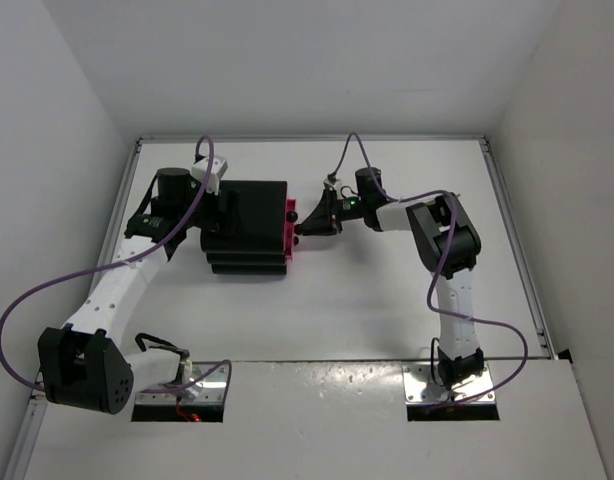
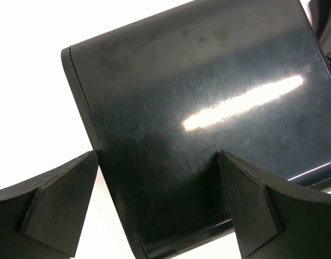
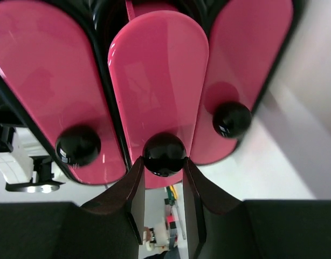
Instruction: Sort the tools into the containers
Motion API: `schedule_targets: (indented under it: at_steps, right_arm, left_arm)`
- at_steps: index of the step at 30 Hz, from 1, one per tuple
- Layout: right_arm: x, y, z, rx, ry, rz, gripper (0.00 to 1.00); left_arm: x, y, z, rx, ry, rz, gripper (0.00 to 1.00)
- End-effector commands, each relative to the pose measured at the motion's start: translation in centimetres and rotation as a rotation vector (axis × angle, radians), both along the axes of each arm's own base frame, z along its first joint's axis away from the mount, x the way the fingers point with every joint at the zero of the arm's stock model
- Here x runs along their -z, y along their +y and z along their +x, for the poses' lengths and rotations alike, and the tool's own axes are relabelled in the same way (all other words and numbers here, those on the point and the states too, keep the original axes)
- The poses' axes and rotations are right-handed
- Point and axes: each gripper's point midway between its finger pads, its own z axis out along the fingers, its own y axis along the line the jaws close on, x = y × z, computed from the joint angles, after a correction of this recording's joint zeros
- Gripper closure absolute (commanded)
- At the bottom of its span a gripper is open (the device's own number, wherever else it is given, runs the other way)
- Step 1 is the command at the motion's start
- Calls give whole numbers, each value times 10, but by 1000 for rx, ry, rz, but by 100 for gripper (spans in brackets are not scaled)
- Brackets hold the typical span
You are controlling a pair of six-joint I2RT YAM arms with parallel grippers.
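Pink middle drawer (image 3: 157,70): my right gripper (image 3: 163,164) pinches its black knob (image 3: 164,151), jaws narrow.
Left gripper (image 2: 157,156): I see it spread wide above the cabinet (image 2: 208,102) top, empty.

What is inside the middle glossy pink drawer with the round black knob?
Only the glossy pink drawer front and its round black knob, pinched by the right gripper, show. Contents are hidden behind that front.
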Motion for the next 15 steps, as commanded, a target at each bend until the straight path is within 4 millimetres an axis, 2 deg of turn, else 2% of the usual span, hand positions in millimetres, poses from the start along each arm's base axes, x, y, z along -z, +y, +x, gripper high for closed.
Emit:
schedule_targets:
  at_steps: [1,2,4,8,13,14,15]
  right_arm:
    - [-37,26,5,-66,-91,108,97]
    - [-43,27,9,-65,-106,118,97]
    - [-37,32,9,-73,-104,121,95]
    - [-40,44,1,-98,-98,134,89]
    - [-40,42,-5,-99,-103,133,71]
    - [-47,37,-4,-91,-119,133,69]
    - [-47,30,-4,-80,-127,127,67]
  left_arm:
    - [59,-6,-37,51,240,14,1]
    - [59,-6,-37,51,240,14,1]
    - [59,-6,-37,51,240,14,1]
    - [59,-6,-37,51,240,14,1]
    - [59,-7,-38,58,241,8,1]
    - [59,-7,-38,58,241,8,1]
    - [59,-7,-38,58,241,8,1]
